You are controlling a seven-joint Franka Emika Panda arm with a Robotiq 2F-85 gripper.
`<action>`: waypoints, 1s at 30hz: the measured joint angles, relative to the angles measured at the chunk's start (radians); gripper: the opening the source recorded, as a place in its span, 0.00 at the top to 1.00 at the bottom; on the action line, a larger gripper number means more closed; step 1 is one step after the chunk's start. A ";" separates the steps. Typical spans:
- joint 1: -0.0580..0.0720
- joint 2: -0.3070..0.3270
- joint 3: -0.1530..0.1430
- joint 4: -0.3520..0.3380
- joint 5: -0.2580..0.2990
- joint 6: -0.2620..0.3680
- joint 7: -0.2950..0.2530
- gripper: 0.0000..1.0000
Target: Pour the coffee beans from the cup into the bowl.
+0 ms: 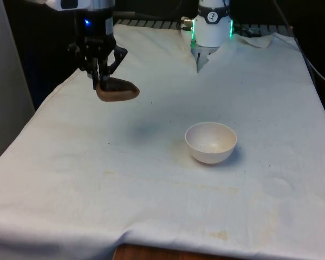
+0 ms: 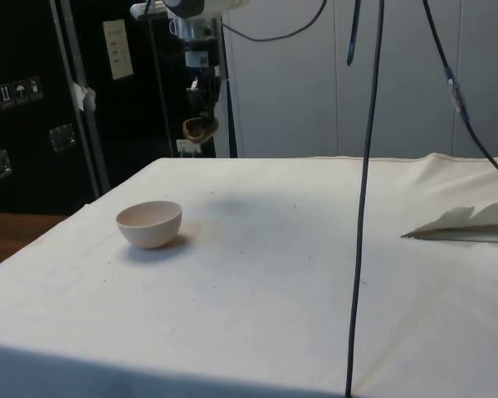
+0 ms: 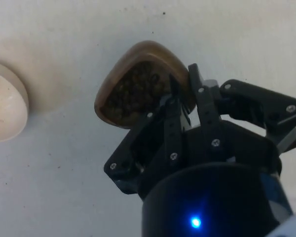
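A brown wooden cup (image 1: 117, 91) hangs in the air over the table's far part at the front view's left. My gripper (image 1: 101, 80) is shut on its rim, one finger inside and one outside. In the wrist view the cup (image 3: 138, 81) is upright and holds dark coffee beans (image 3: 135, 89), with the gripper (image 3: 183, 96) clamped on its edge. The side view has the cup (image 2: 201, 128) well above the cloth. A white bowl (image 1: 210, 142) stands on the table to the front view's right of the cup and nearer the camera; its inside looks empty. The bowl (image 2: 149, 223) also sits apart from the cup in the side view.
The white cloth (image 1: 151, 189) covers the table; its front edge shows bare wood (image 1: 151, 253). A black cable (image 2: 363, 199) hangs down in the side view. The cloth is bunched at the robot's base (image 1: 211, 32).
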 measured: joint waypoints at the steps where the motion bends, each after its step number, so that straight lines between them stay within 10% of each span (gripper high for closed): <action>1: 0.001 0.000 0.001 0.000 -0.004 0.000 0.007 1.00; 30: 0.016 -0.020 0.081 0.001 -0.155 0.017 0.215 1.00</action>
